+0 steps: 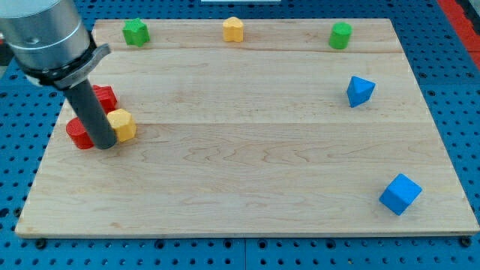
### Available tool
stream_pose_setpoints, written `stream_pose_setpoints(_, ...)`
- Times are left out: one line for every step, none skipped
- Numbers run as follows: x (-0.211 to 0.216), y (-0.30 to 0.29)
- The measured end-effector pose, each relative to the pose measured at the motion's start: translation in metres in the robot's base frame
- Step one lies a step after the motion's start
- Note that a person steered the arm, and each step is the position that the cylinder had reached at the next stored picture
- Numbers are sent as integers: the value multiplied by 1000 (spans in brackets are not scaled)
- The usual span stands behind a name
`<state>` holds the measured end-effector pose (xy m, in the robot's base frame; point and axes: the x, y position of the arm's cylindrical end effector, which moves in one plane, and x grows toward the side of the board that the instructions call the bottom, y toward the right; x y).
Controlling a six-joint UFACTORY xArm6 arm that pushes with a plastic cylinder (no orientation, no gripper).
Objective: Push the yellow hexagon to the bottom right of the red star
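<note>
The yellow hexagon (121, 124) lies at the left side of the wooden board. My tip (106, 145) rests on the board just left of and below it, touching its left edge. A red block (105, 97), the star as far as I can tell, sits just above the hexagon, partly hidden behind the rod. Another red block (77, 133) lies left of the rod, its shape unclear.
Along the top edge stand a green block (136, 31), a yellow block (234, 29) and a green block (340, 35). A blue triangular block (359, 91) is at the right, a blue cube (400, 194) at the bottom right.
</note>
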<state>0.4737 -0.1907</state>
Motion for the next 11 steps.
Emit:
stream_pose_setpoints(-13, 27)
stream_pose_setpoints(-12, 30)
stream_pose_setpoints(-12, 83)
stream_pose_setpoints(-23, 49)
stream_pose_setpoints(-20, 15)
stream_pose_setpoints(-33, 73)
stream_pose_setpoints(-77, 135)
stream_pose_setpoints(-153, 148)
stream_pose_setpoints(-199, 239)
stream_pose_setpoints(-258, 224)
stream_pose_setpoints(-270, 209)
